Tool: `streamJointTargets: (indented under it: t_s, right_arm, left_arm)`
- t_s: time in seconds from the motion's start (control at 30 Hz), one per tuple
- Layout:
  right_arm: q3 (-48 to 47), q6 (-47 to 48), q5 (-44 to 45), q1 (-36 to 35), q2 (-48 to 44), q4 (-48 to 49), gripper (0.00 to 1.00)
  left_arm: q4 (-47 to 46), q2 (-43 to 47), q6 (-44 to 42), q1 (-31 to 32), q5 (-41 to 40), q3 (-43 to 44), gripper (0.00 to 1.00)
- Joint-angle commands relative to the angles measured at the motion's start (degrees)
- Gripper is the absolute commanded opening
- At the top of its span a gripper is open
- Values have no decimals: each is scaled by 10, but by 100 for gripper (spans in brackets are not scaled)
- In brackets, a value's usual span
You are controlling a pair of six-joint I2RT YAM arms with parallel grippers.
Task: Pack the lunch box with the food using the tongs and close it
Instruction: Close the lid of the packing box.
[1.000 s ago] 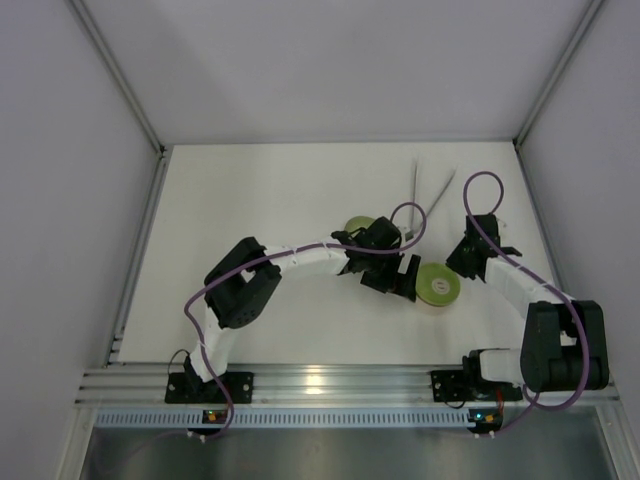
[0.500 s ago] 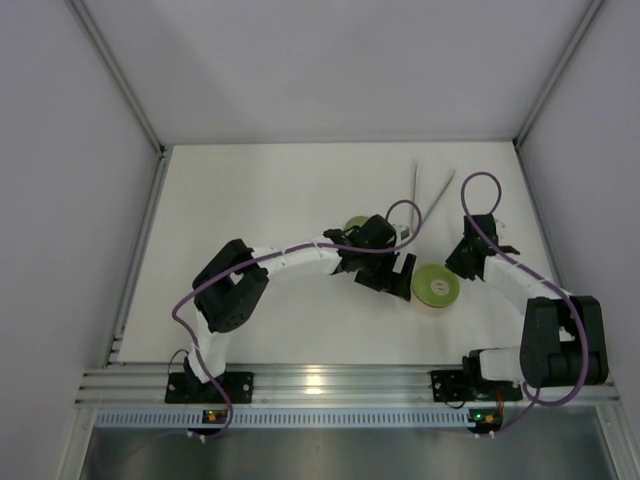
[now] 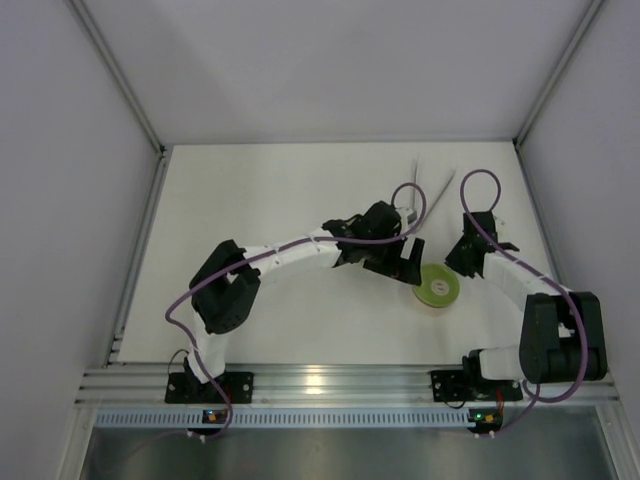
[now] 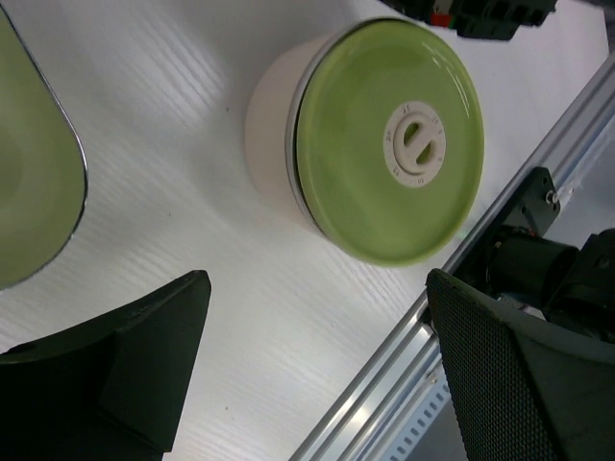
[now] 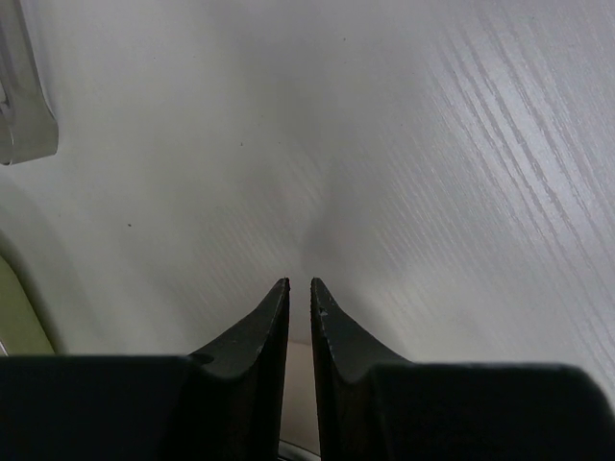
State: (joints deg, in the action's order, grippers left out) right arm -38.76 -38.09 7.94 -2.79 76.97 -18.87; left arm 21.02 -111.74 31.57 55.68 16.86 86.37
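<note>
The lunch box [image 3: 437,286] stands right of centre with its light-green lid [image 4: 389,144] on, above the beige wall [image 4: 274,144]. My left gripper [image 3: 407,266] hovers just left of it, open, and its black fingers [image 4: 144,355] hold nothing. My right gripper [image 5: 299,284] is just right of the box, low over the table. Its jaws are shut to a thin slit with nothing between them. The silver tongs [image 3: 443,187] lie on the table behind both grippers, partly under the left arm's cable. The food is out of view.
A light-green rounded dish [image 4: 34,192] with a steel rim lies left of the lunch box, under my left arm in the top view. The aluminium rail [image 3: 330,382] runs along the near edge. White walls [image 3: 80,200] enclose the table.
My left arm has risen a little, now covering the green dish. The lunch box, tongs and right arm have hardly moved.
</note>
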Motion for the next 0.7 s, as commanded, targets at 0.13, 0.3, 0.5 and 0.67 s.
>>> streamJointTargets:
  t_s: [0.13,0.3,0.5,0.67]
  right_arm:
    - [-18,5,14,-8,7,8,14]
    - [-16,6,15,-8,6,9,14]
    - [-13,9,20,-7,4,9,14]
    - [-29,11,31,-4,-15,-13,14]
  left_arm:
    - [8,-80,-12,7,-76,77,98]
    - [97,-141,-29,37,-192,121,91]
    - [112,-149,-25,47,-213,95,82]
    - [121,-143,-27,47,-231,86,79]
